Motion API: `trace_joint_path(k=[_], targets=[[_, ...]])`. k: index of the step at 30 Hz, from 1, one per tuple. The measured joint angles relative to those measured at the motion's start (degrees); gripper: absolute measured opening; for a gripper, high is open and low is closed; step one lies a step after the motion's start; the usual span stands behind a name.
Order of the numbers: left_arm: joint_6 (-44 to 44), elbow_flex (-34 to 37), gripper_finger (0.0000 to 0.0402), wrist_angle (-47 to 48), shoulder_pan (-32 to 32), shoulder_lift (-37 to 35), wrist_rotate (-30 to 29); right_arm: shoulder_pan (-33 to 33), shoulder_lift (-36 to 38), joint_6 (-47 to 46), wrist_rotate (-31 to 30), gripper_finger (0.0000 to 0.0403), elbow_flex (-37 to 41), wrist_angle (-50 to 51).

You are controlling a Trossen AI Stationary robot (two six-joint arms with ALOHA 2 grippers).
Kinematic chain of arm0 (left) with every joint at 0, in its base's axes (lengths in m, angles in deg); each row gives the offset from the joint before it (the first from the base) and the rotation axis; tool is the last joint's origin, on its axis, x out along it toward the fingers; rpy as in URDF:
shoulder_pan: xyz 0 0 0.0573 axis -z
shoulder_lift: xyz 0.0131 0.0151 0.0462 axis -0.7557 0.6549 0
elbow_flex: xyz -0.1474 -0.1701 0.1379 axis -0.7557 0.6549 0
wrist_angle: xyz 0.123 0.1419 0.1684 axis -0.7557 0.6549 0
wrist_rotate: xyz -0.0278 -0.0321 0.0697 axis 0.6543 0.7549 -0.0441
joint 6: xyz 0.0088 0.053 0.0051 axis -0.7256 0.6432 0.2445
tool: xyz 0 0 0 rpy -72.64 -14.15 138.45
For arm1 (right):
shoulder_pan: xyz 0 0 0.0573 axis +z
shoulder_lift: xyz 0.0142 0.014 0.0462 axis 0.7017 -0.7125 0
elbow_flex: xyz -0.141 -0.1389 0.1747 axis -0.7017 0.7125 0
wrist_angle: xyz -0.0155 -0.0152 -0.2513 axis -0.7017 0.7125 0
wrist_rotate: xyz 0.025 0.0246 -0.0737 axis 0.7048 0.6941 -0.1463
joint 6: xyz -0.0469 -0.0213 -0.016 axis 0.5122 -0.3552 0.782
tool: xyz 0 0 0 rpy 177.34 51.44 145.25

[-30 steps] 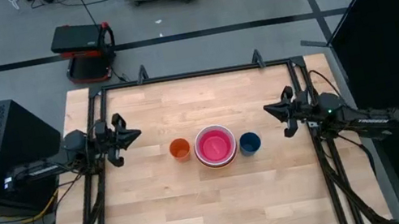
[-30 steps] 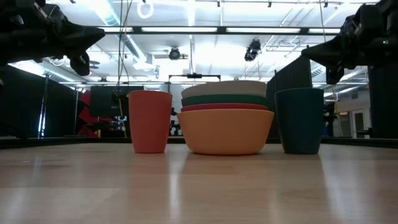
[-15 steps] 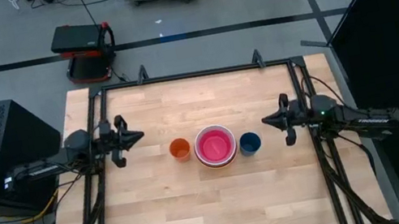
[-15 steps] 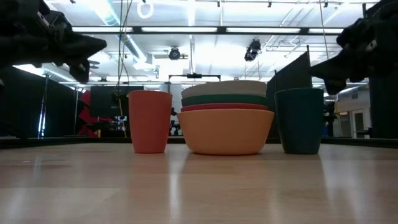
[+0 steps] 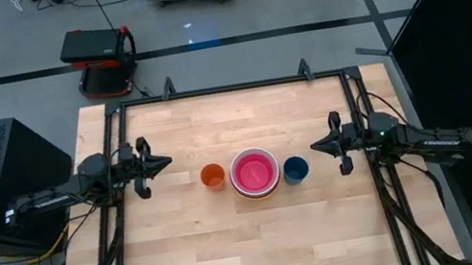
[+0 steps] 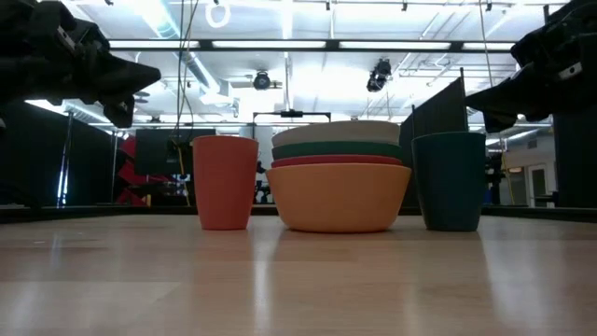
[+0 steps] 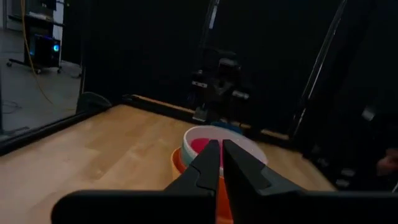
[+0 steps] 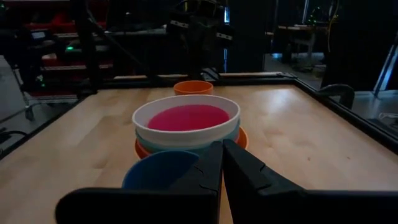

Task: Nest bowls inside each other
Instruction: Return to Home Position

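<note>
The bowls [image 5: 255, 171] stand nested in one stack at the table's middle: the light orange one [image 6: 339, 197] rests on the wood, with red-orange, teal and white rims above it and magenta-pink [image 8: 186, 117] innermost. My left gripper [image 5: 166, 162] hovers shut at the table's left edge, level and pointing at the stack. My right gripper [image 5: 315, 147] hovers shut at the right edge, also level and facing the stack. Both stand well apart from the bowls.
A small orange cup [image 5: 213, 176] stands just left of the stack and a small dark blue cup [image 5: 295, 170] just right of it. A black frame [image 5: 228, 89] runs around the table. Bare wood lies near and far of the row.
My right gripper has sunk a little and rolled at the wrist, from slanted toward the far edge to level. My left gripper has tipped down slightly in place. The bowls and cups have not moved.
</note>
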Motion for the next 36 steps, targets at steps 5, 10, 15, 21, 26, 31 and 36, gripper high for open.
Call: trace_joint_path(k=[5, 10, 15, 21, 26, 31, 36], targets=[[5.8, 0.0, 0.0006, 1.7, 0.0, 0.1, -1.5, 0.0, 0.0, 0.0, 0.1, 0.0, 0.0, 0.0], [11.6, 0.0, 0.0007, 3.4, 0.0, 0.2, -3.0, 0.0, 0.0, 0.1, 0.2, 0.0, 0.0, 0.0], [16.7, 0.0, 0.0006, 5.0, 0.0, 0.3, -4.5, 0.0, 0.0, 0.2, 0.3, 0.0, 0.1, 0.0], [16.1, 0.0, 0.0001, 4.2, 0.0, 0.3, -4.9, 0.0, 0.0, 0.3, 0.4, 0.0, 0.1, 0.0], [16.0, 0.0, 0.0005, 4.2, 0.0, 0.3, -4.9, 0.0, 0.0, 2.2, 1.9, 0.0, 0.1, -0.3], [16.0, 0.0, 0.0006, 4.2, 0.0, 0.3, -4.9, 0.0, 0.0, 2.9, 2.0, 0.0, 0.1, -0.4], [15.9, 0.1, 0.0006, 4.2, 0.0, 0.3, -4.9, 0.0, 0.0, 2.9, 1.9, 0.0, 0.1, -0.5]])
